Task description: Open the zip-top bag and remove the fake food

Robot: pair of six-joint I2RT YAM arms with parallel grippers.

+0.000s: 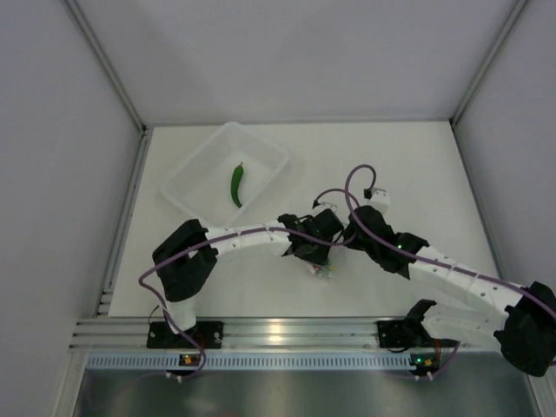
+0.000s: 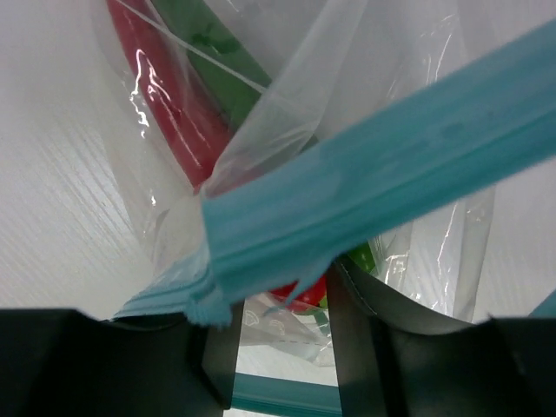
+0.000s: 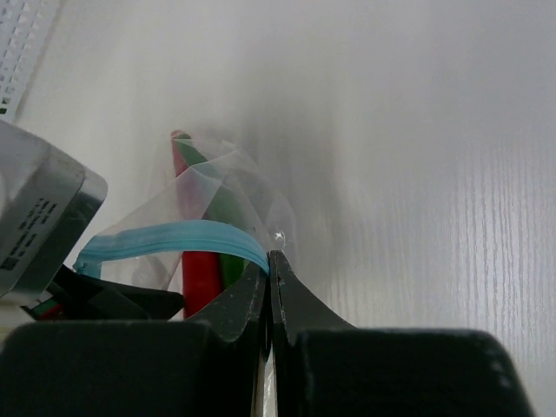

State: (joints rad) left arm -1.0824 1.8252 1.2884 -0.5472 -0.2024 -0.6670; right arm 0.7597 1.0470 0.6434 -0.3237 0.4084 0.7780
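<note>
At the left, in the clear rigid tub (image 1: 187, 174), lies one green plastic chili (image 1: 236, 185). At the middle of the white surface (image 1: 391, 165), the left pincer (image 2: 282, 326) straddles the teal lip of the crinkly clear zip-top bag (image 2: 408, 252); we cannot tell whether it grips. The right pincer (image 3: 269, 265), pressed together, pinches the film. A hard pull could slip it free, spilling the red chili (image 2: 174, 113) and green chili (image 2: 221, 65) inside.

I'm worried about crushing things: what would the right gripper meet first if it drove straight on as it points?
The right gripper pinches the zip-top bag. Straight on, it would press into that plastic first, then perhaps the green chili inside, though depth is unclear.
</note>
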